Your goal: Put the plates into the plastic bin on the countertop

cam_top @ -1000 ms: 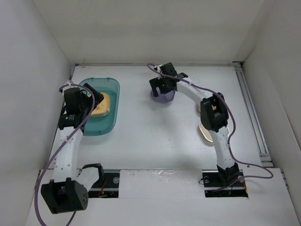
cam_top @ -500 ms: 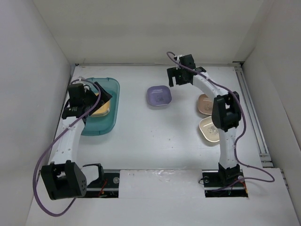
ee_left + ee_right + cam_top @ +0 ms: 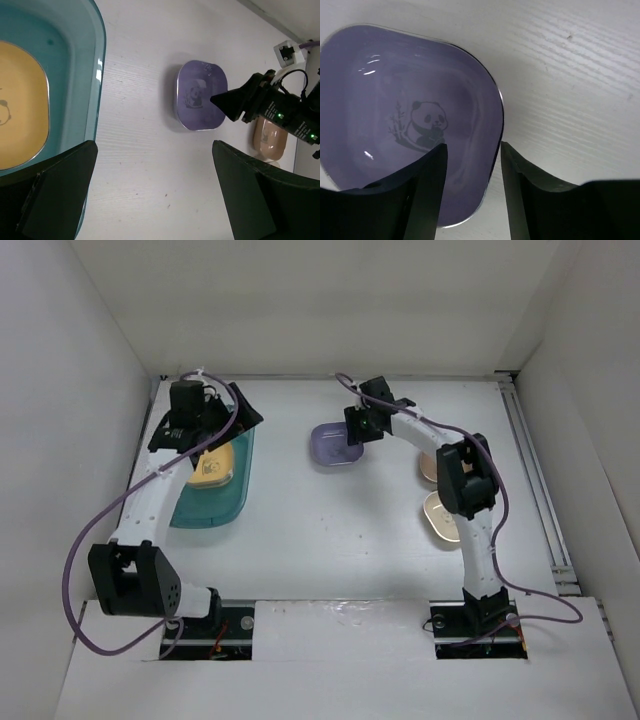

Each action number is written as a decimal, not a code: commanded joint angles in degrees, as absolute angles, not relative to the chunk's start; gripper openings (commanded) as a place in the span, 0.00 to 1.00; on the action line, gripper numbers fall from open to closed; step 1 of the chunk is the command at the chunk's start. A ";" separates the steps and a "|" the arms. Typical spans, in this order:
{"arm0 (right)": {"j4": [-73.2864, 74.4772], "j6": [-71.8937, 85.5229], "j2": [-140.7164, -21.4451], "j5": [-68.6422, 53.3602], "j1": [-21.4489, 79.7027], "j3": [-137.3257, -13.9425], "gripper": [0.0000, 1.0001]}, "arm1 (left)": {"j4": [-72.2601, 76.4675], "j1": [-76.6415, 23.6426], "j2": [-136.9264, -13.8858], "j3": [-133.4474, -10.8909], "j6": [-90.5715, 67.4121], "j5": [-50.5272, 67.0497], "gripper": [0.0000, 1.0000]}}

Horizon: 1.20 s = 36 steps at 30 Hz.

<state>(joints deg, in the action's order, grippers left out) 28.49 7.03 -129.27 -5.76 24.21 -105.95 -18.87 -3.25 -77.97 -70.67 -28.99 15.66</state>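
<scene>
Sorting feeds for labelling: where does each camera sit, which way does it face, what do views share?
Top external: overhead, behind the robot, looking down on the countertop; left arm, right arm show.
Left wrist: over the plastic bin's edge, facing down; own fingers at bottom.
Right wrist: close above the purple plate; own fingers straddle its rim.
Shared: all show that plate.

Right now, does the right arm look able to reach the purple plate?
Probably yes: the right claw straddles the rim of the purple plate, one finger inside, one outside, nothing else between.
</scene>
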 commanded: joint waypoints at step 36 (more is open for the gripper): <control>17.93 19.08 -99.23 -5.63 31.12 -88.33 0.33 | -24.60 -24.46 -91.69 -81.12 -37.09 -10.20 0.00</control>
<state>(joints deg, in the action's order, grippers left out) 20.08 19.75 -103.20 -4.93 30.11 -86.11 -20.18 -27.22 -94.21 -78.17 -37.47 -0.56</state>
